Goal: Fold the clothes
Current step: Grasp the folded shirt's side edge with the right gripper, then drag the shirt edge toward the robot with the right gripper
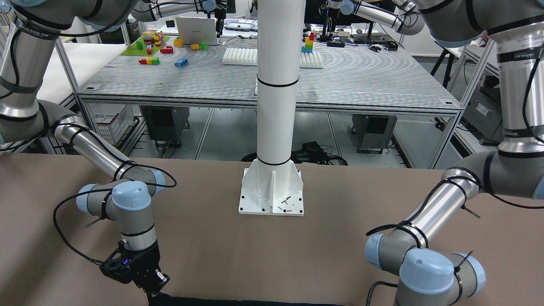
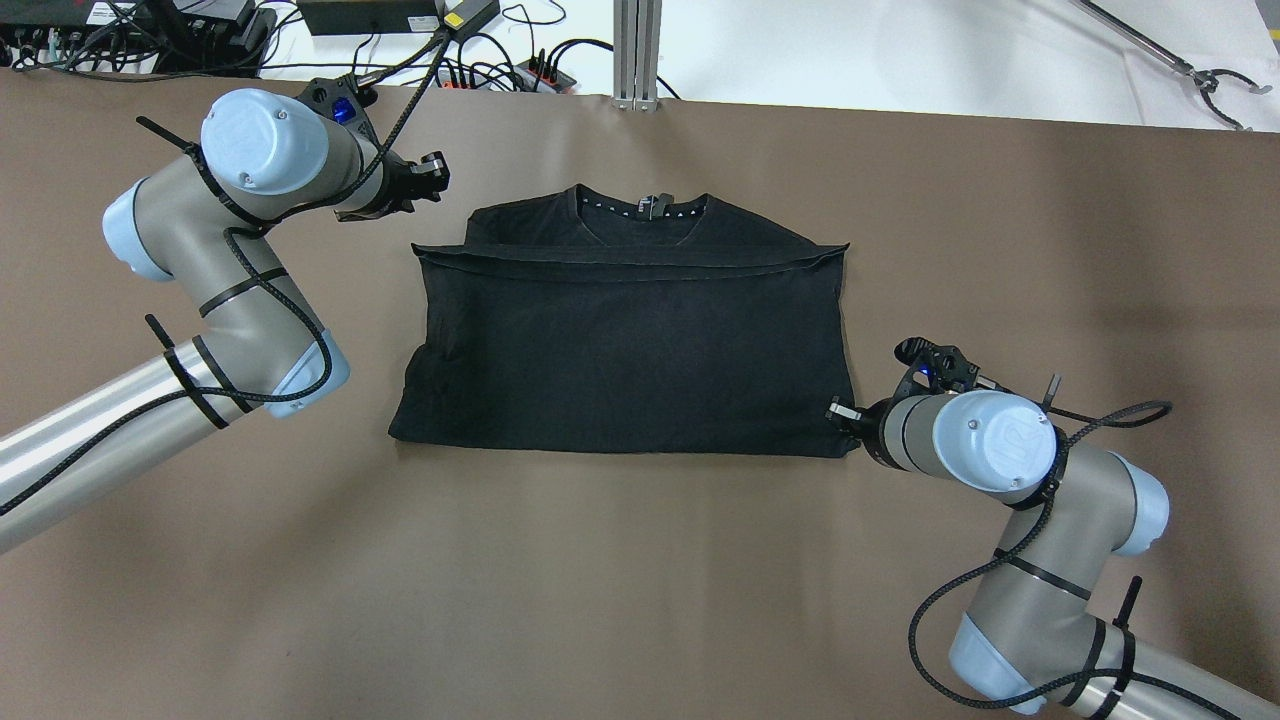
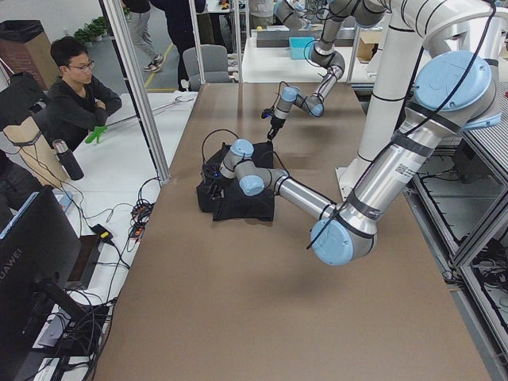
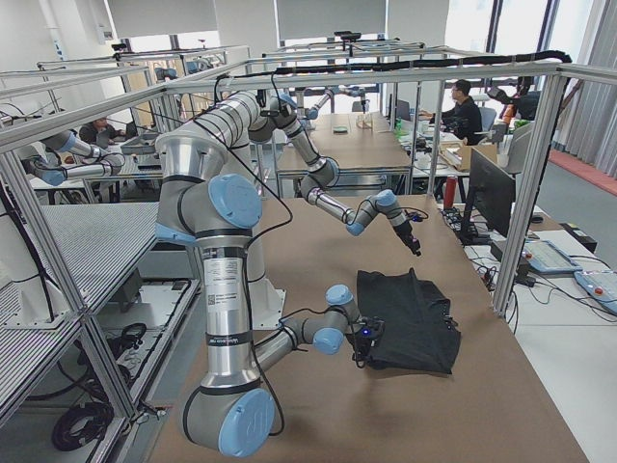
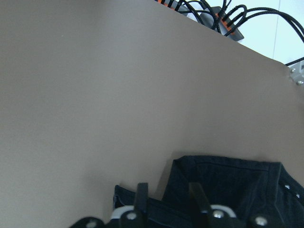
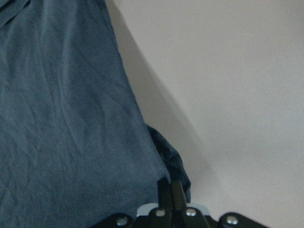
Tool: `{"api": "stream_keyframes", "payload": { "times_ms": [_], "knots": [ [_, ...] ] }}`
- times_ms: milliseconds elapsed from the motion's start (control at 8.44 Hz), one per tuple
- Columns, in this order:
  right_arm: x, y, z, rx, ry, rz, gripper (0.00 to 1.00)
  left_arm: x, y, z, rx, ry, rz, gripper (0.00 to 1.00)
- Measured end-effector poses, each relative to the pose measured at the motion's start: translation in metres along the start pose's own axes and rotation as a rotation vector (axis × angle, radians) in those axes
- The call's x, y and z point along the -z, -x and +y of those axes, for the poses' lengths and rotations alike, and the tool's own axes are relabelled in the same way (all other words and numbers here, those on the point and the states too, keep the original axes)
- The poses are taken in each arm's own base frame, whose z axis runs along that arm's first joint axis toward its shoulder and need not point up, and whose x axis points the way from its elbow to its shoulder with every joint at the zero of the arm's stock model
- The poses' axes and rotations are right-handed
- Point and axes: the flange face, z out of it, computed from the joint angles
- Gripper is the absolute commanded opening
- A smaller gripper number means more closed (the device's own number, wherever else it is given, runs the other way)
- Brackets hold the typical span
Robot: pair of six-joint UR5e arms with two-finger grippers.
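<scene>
The black garment (image 2: 620, 350) lies flat on the brown table (image 2: 620, 560), folded into a wide rectangle with the collar at the far edge. My left gripper (image 2: 436, 178) hovers just off its far left corner. In the left wrist view (image 5: 167, 188) its fingers stand apart and empty over that corner of the garment (image 5: 223, 180). My right gripper (image 2: 838, 412) is at the near right corner. In the right wrist view (image 6: 170, 184) its fingers are pressed together on the bunched edge of the garment (image 6: 61, 118). It also shows in the front-facing view (image 1: 155, 291).
The white pillar's base plate (image 1: 272, 191) is bolted to the table on the robot's side. Cables and power strips (image 2: 450, 60) lie past the table's far edge by a frame post (image 2: 637, 50). A person (image 3: 75, 95) sits beside the table.
</scene>
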Motion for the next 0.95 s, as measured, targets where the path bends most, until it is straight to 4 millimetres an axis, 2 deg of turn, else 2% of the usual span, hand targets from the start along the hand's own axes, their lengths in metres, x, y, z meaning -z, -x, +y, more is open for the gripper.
{"api": "stream_keyframes", "payload": {
  "times_ms": [119, 356, 711, 830, 948],
  "knots": [
    [0.018, -0.008, 0.007, -0.013, 0.032, -0.011, 0.00, 0.001, -0.002, 0.000, 0.002, -0.001, 0.002, 0.41],
    [0.051, -0.012, 0.039, -0.037, 0.170, -0.033, 0.00, 0.003, -0.007, 0.001, 0.009, -0.001, 0.009, 0.41],
    [0.103, -0.025, 0.091, -0.008, 0.573, -0.021, 0.00, 0.003, -0.008, 0.002, 0.011, 0.006, 0.011, 0.41],
    [0.116, -0.026, 0.111, 0.016, 0.695, -0.013, 0.19, 0.004, -0.007, 0.002, 0.011, 0.009, 0.011, 0.41],
    [0.124, -0.026, 0.133, 0.044, 0.789, -0.003, 0.93, 0.003, -0.006, 0.003, 0.012, 0.013, 0.009, 0.41]
  ]
}}
